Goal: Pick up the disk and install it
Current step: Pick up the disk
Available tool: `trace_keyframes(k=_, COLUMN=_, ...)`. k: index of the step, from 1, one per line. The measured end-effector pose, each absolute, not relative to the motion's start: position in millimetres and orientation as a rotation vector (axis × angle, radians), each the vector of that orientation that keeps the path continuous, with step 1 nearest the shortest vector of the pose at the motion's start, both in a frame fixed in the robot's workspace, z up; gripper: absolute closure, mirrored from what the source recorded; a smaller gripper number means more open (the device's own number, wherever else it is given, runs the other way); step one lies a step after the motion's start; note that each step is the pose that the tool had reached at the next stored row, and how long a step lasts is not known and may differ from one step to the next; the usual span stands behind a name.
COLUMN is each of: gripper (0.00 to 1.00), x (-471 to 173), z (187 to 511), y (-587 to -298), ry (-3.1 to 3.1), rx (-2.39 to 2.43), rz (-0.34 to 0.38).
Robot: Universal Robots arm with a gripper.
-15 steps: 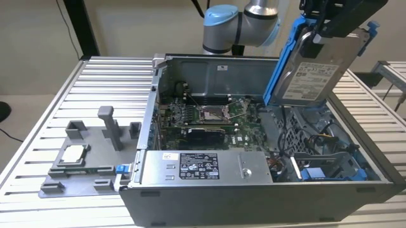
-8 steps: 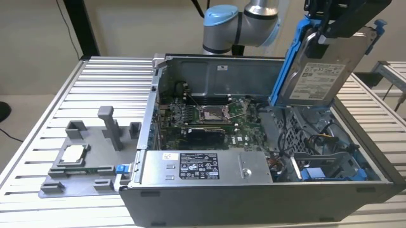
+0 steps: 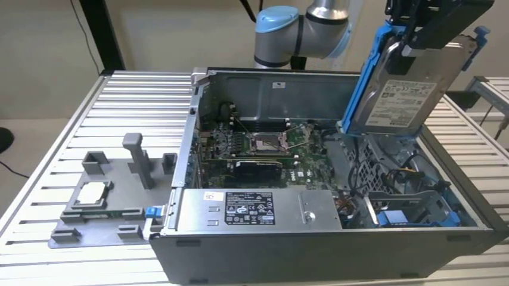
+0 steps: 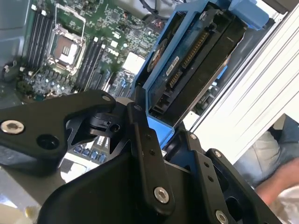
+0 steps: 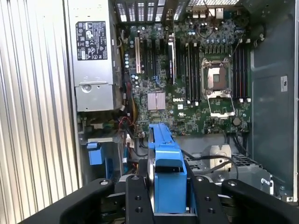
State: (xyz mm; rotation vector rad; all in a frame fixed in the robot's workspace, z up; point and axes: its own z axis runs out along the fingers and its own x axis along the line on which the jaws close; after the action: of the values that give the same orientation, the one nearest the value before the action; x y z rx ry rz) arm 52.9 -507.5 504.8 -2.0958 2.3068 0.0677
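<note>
I find the gripper [image 3: 423, 40] jaws clamped on the disk [image 3: 402, 89]. It is held near-upright and tilted, above the open computer case [image 3: 270, 89], not yet seated.

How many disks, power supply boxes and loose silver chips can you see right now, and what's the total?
Disk: 1, held by the gripper over the case
Power supply box: 1, inside the case
Silver chip: 1, on the grey fixture beside the case
Total: 3
</note>
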Motion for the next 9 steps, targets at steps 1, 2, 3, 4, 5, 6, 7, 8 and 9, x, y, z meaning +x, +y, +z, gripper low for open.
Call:
trace_keyframes(k=1, gripper=1.0, x=53.2, z=504.3, y=-507.8, ry=2.309, rx=-2.093, rz=0.068)
trace_keyframes(k=2, gripper=1.0, x=54.0, z=503.9, y=-508.2, ry=2.31, rx=-2.093, rz=0.068)
trace_keyframes(k=3, gripper=1.0, x=55.0, z=503.5, y=-508.9, ry=2.31, rx=-2.092, rz=0.068)
trace_keyframes(k=4, gripper=1.0, x=55.8, z=503.0, y=-509.8, ry=2.311, rx=-2.091, rz=0.068)
trace_keyframes(k=5, gripper=1.0, x=56.2, z=502.5, y=-510.7, ry=2.312, rx=-2.09, rz=0.068)
trace_keyframes(k=6, gripper=1.0, x=56.6, z=502.3, y=-511.6, ry=2.314, rx=-2.088, rz=0.068)
trace_keyframes(k=7, gripper=1.0, x=56.9, z=502.0, y=-512.5, ry=2.316, rx=-2.086, rz=0.068)
trace_keyframes(k=8, gripper=1.0, x=57.2, z=501.8, y=-513.4, ry=2.317, rx=-2.084, rz=0.068)
trace_keyframes(k=9, gripper=1.0, x=57.9, z=501.5, y=-514.5, ry=2.318, rx=-2.082, rz=0.068)
